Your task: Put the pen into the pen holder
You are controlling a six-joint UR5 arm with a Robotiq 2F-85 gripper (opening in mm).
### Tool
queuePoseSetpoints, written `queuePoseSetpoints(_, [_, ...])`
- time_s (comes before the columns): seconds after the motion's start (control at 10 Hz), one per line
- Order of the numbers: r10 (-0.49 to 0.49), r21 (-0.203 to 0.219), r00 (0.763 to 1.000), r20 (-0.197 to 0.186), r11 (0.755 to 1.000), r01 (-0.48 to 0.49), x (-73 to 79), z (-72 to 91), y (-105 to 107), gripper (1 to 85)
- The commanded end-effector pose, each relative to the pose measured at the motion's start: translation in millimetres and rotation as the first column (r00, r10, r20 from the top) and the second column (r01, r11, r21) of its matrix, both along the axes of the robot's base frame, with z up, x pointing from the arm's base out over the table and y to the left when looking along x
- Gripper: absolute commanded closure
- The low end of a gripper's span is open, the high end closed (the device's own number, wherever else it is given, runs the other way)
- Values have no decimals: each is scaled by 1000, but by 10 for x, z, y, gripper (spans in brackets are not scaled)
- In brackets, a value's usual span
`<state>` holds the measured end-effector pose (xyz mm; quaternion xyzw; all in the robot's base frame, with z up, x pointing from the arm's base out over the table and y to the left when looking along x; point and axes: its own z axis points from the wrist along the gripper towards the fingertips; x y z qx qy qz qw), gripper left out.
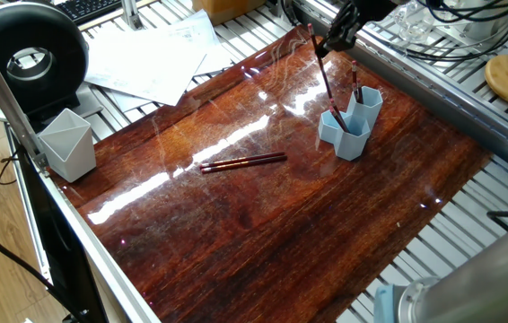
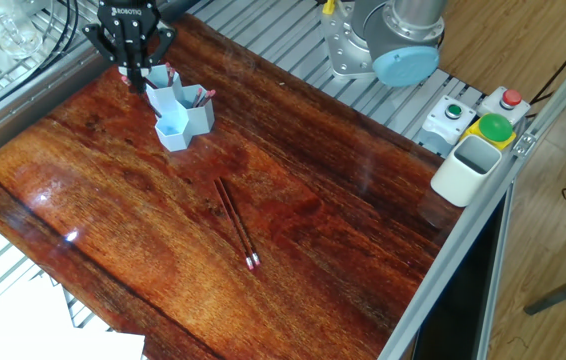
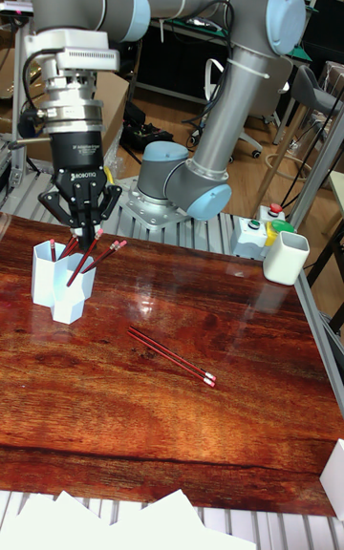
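Note:
The light blue pen holder (image 1: 353, 136) stands on the wooden table toward its far right side; in the other fixed view the pen holder (image 2: 173, 132) is at the upper left. My gripper (image 1: 324, 47) hangs just above it, shut on a dark red pen (image 1: 328, 85) that slants down with its lower end just above the tubes. In the tall fixed view the gripper (image 3: 86, 230) sits right over the pen holder (image 3: 48, 300), fingers converged. A few other pens (image 3: 107, 251) stick out of the tubes. Two more pens (image 1: 243, 162) lie side by side mid-table.
A pale grey angular cup (image 1: 67, 144) stands at the table's left edge. Papers (image 1: 151, 58) lie beyond the far left corner. A white cup (image 2: 466, 170) and a button box (image 2: 493, 118) sit by the robot base (image 2: 393, 45). Metal slats border the table.

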<state>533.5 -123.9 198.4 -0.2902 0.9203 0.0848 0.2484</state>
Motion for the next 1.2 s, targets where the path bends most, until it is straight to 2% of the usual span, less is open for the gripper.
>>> queuePoseSetpoints(0.0, [-3,11,1000,17,1000,3,32,-92,-35,847])
queuePoseSetpoints(0.2, [-4,7,1000,15,1000,4,25,-128,-53,847])
queuePoseSetpoints(0.4, [-25,-2,1000,-8,1000,25,-9,-149,-93,847])
queuePoseSetpoints(0.7, [-129,-34,989,-70,991,127,-88,-233,-262,847])
queuePoseSetpoints(0.8, [-174,-37,981,-80,984,172,-87,-245,-312,847])
queuePoseSetpoints(0.9, [-193,-59,978,-84,980,188,-98,-263,-376,847])
queuePoseSetpoints(1.1, [-185,-28,979,-79,983,184,-76,-238,-302,847])
